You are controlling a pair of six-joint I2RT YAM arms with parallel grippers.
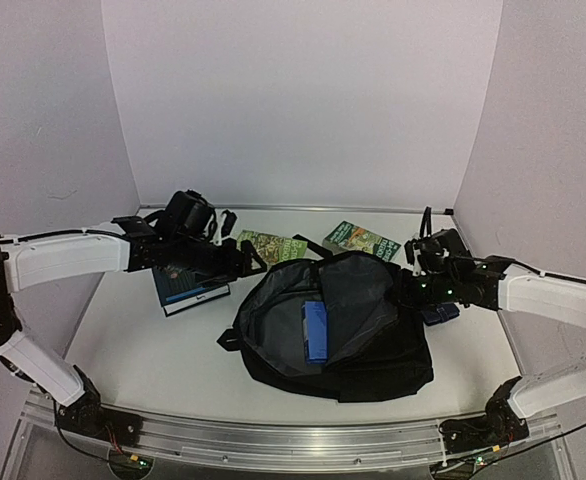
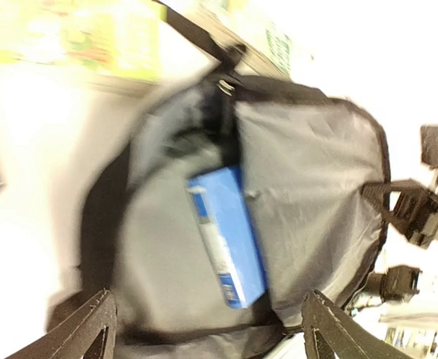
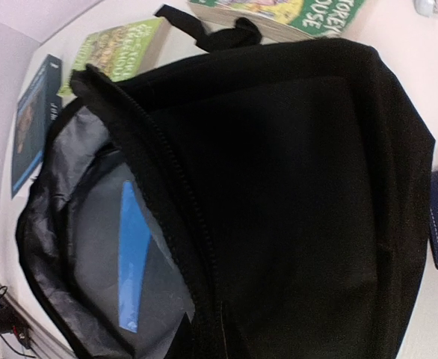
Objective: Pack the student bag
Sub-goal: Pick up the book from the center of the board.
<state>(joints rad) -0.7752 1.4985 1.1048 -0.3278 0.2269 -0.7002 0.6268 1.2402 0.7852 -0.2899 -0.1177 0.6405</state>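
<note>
The student bag (image 1: 373, 345) lies open in the middle of the table, its grey lining showing and its black flap raised on the right. A blue book (image 1: 316, 330) lies inside it, also clear in the left wrist view (image 2: 226, 239) and as a sliver in the right wrist view (image 3: 131, 254). My left gripper (image 1: 248, 258) hovers open by the bag's upper left rim, its fingers (image 2: 84, 329) wide apart with nothing between them. My right gripper (image 1: 413, 285) sits at the bag's right edge, shut on the fabric there; the bag (image 3: 294, 194) hides its fingers in its own wrist view.
A green book (image 1: 271, 246) lies behind the bag and a second green book (image 1: 361, 238) to its right. A dark blue book (image 1: 188, 290) lies under my left arm. A small dark blue pouch (image 1: 440, 314) rests beside the bag under my right wrist.
</note>
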